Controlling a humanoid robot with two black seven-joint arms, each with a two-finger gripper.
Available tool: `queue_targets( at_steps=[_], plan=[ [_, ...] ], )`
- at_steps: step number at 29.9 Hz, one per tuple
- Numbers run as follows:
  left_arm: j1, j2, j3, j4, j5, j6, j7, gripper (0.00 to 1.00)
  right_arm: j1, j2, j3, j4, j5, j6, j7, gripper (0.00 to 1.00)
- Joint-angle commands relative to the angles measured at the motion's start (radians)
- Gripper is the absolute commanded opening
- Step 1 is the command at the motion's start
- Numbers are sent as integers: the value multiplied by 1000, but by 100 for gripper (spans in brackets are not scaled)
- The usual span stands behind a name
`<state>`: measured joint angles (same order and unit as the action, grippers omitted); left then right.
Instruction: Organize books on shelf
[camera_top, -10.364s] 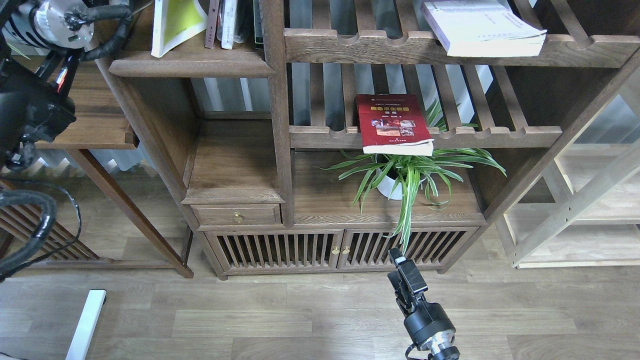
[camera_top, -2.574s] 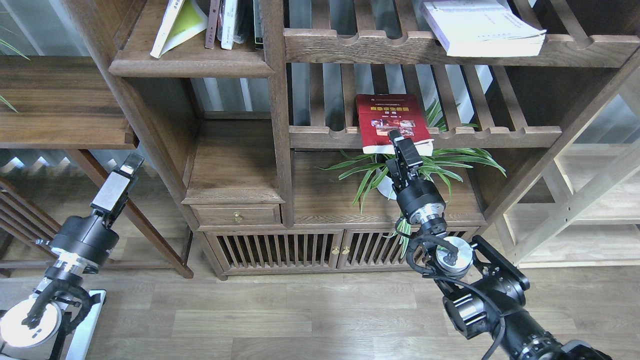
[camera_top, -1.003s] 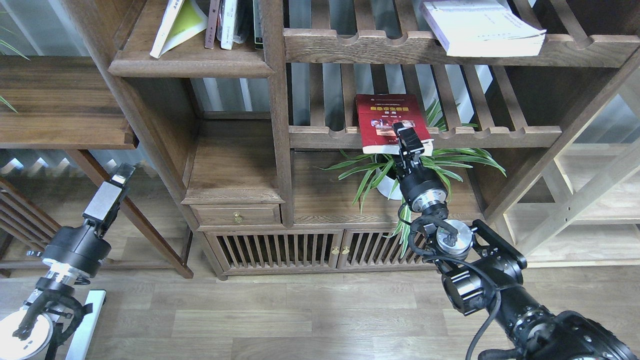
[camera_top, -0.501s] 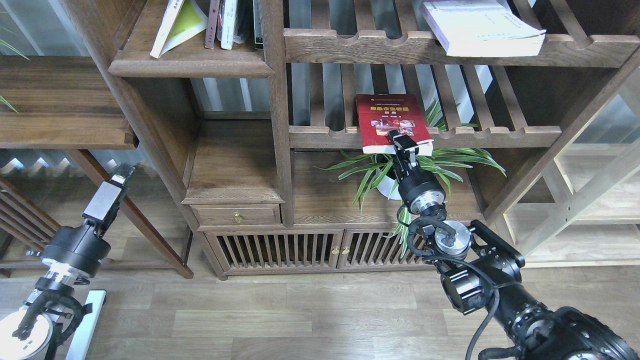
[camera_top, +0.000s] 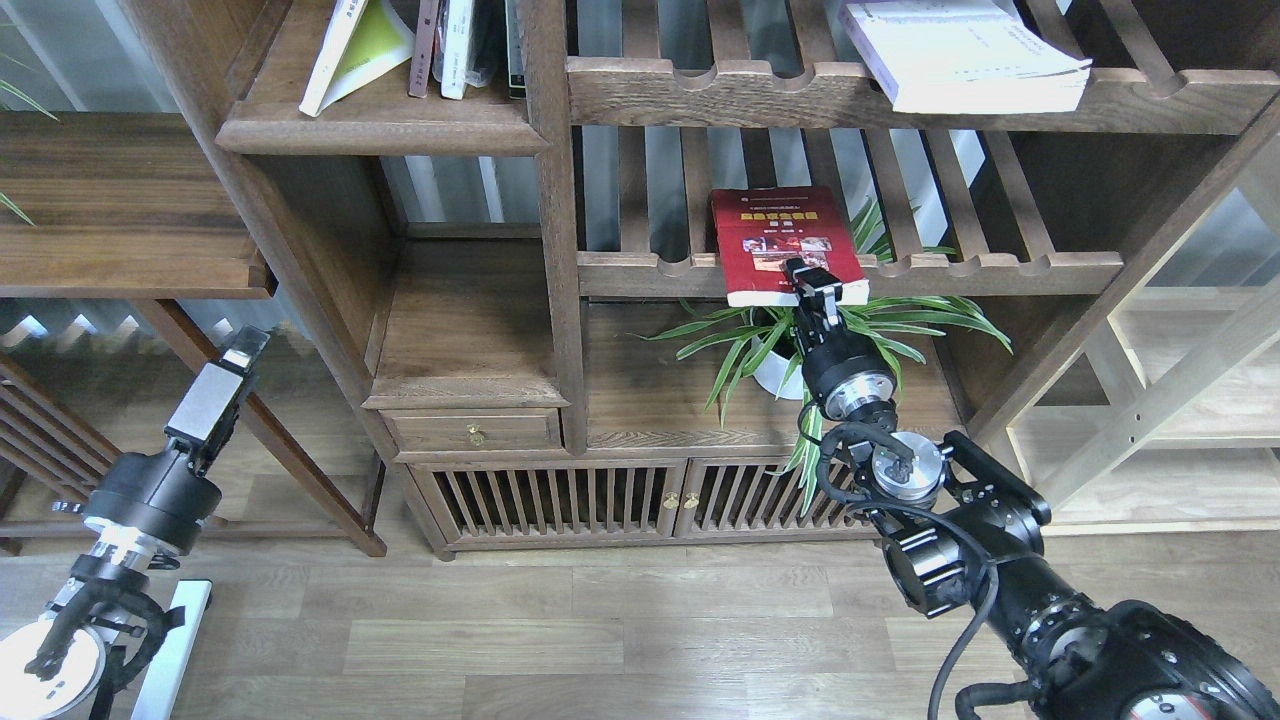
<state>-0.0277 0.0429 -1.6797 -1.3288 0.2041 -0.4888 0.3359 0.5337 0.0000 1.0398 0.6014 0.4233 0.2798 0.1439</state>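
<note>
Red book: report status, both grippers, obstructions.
Right gripper at the red book front edge, grip unconfirmed. Left gripper idle, low. Book overhangs slatted shelf; potted plant directly beneath.

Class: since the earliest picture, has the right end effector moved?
Yes. The right end effector moved forward and a little up to the dark red book on the slatted shelf.

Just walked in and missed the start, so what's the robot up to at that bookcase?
It is tidying books. The right pincer is at the near edge of the dark red book, which lies flat on a slatted shelf above a potted plant; whether it grips the book cannot be told. The left pincer hangs low to the left, holding nothing. The yellow-green book leans on the solid shelf, and the pale book lies on the top slats.
</note>
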Motion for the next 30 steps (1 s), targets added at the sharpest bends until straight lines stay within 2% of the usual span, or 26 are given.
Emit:
queue_targets(
  at_steps=[1, 8, 19, 30],
  plan=[
    [0, 0, -2, 0, 0, 0, 0, 99, -3, 0, -17, 3, 0, 10, 3, 13],
    [0, 2, -2, 0, 0, 0, 0, 99, -18, 0, -23, 15, -4, 58, 0, 5],
    [2, 0, 14, 8, -28, 0, -3, 99, -57, 0, -30, 47, -18, 134, -6, 3],
    [-2, 3, 31, 23, -49, 0, 0, 99, -170, 0, -29, 179, -28, 153, -10, 3]
  ],
)
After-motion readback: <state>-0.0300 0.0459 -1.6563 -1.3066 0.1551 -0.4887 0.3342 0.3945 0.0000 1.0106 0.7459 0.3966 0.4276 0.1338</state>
